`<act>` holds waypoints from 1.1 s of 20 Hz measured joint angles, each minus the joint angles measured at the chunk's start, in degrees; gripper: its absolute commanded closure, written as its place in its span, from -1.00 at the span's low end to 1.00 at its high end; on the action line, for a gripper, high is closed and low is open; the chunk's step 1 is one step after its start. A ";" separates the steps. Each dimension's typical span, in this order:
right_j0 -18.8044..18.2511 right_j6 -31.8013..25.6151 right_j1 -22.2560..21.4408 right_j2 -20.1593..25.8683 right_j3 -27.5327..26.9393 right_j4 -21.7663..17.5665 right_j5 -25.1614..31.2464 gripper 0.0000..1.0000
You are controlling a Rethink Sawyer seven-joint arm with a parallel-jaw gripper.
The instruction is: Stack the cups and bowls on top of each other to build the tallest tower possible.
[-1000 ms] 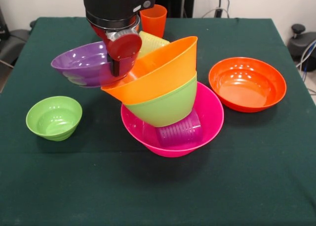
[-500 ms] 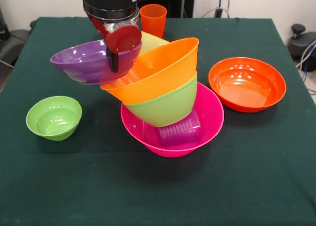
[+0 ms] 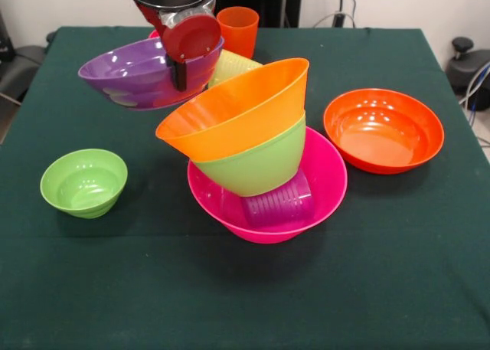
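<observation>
The tower (image 3: 260,174) stands mid-table: a pink bowl (image 3: 325,178) as base, a purple cup (image 3: 279,204) lying inside it, a green bowl (image 3: 256,166) tilted on the cup, and an orange bowl (image 3: 237,116) nested in the green one, its mouth leaning left and toward the camera. My gripper (image 3: 180,55) is clamped on the near rim of the purple bowl (image 3: 134,78), one finger (image 3: 180,74) running down the outside wall. Compared with a second ago I have lifted that bowl higher and clear of the orange bowl's rim; the stack below has not shifted. The red round piece at my gripper is part of the gripper itself. A yellow cup (image 3: 233,65) peeks out behind the orange bowl, mostly hidden. Far back stands an orange cup (image 3: 238,30). An orange-red bowl (image 3: 383,129) rests to the right, a small green bowl (image 3: 83,183) to the left. My arm is cut off at the top edge.
</observation>
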 measured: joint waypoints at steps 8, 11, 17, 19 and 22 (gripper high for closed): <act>0.12 0.00 0.69 -0.44 -3.31 0.52 0.96 1.00; 0.20 0.00 0.73 -0.49 -3.83 0.66 0.97 1.00; 0.31 0.00 0.82 -0.56 -4.18 0.70 0.96 1.00; 0.41 0.01 0.99 -0.70 -4.44 0.70 0.97 1.00; 0.99 0.27 1.71 -1.31 -5.22 0.82 0.96 1.00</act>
